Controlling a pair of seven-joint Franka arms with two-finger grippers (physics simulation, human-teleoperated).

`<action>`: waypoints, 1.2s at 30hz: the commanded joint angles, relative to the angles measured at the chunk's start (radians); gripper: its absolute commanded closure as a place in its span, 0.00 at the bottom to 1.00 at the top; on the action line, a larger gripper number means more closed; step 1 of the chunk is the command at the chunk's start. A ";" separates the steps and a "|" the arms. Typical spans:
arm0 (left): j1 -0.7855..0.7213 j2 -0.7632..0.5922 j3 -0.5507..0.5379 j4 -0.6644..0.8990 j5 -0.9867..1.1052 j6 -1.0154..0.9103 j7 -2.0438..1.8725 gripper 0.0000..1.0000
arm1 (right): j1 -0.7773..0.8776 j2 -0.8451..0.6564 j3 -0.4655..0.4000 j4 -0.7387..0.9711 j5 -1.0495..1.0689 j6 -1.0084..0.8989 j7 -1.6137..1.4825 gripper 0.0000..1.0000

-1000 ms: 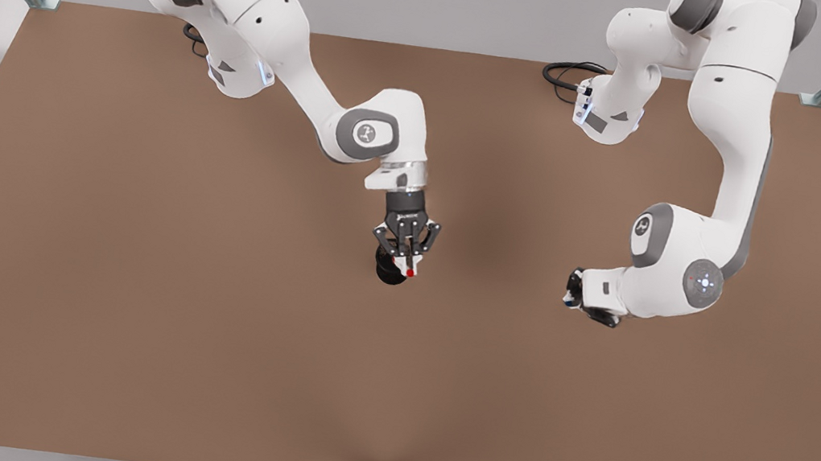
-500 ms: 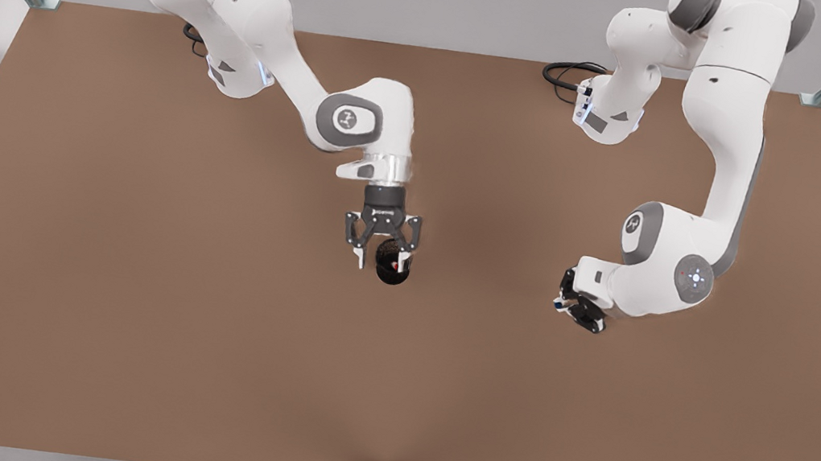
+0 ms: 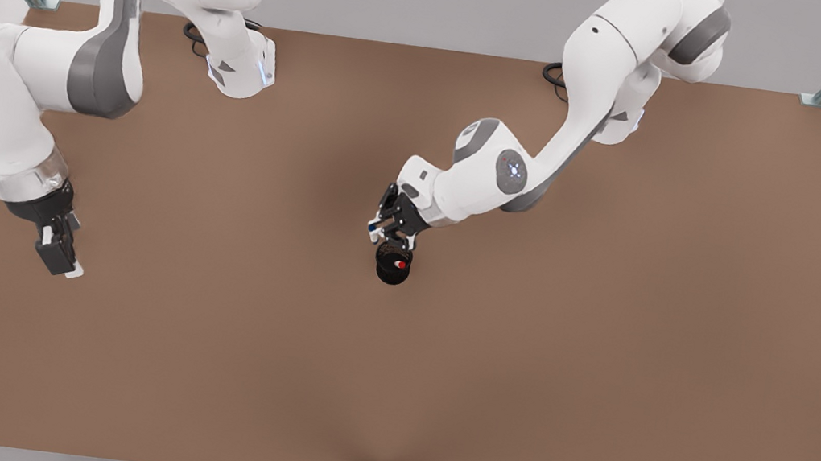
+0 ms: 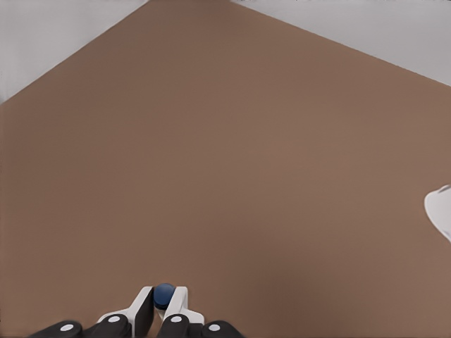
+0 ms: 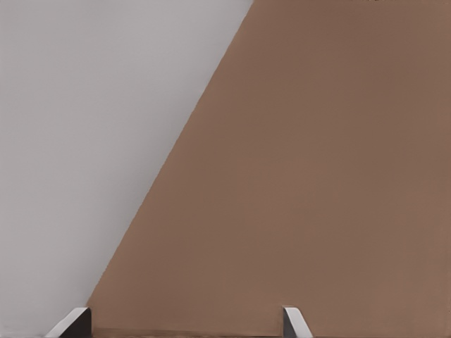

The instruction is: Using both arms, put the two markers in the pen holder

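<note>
Since 1 s ago the left gripper [image 3: 387,237] has carried the blue marker [image 4: 164,294], pinched between its fingers, over the pen holder [image 3: 392,268] holding the red marker [image 3: 400,265], while the right gripper [image 3: 60,251], fingers spread, has retreated; centre before releasing.

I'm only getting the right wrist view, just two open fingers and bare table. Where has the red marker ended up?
Observer: The red marker is standing in the black cup mid-table; its red end shows in the cup's mouth in the front view.
Operator: And the blue one?
Observer: The left gripper is shut on the blue marker, by the cup's rim.
Operator: Where is my gripper in all this?
Observer: The right gripper is far off, near the table edge on the front view's left.
</note>
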 commanded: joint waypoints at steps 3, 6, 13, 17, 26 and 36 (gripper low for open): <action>0.002 -0.023 0.002 -0.051 -0.014 0.119 -0.150 0.79 | 0.037 0.030 -0.011 0.082 0.062 -0.347 -1.069 0.00; 0.008 -0.052 0.005 -0.095 -0.014 0.119 -0.117 0.79 | 0.039 0.030 -0.019 0.083 0.063 -0.327 -1.069 0.00; 0.042 -0.069 0.006 -0.138 -0.015 0.116 -0.038 0.79 | 0.040 0.047 -0.029 0.090 0.069 -0.336 -1.122 0.00; 0.043 -0.059 0.006 -0.152 -0.015 0.116 -0.015 0.79 | 0.040 0.050 -0.026 0.091 0.054 -0.336 -1.106 0.00; 0.230 -0.083 0.035 -0.002 -0.009 -0.362 -0.316 0.00 | 0.040 0.052 -0.028 0.093 0.040 -0.334 -1.122 0.00; 0.491 -0.295 0.155 0.345 0.655 -1.101 -0.752 0.00 | 0.077 0.071 -0.031 0.122 0.016 -0.299 -1.019 0.00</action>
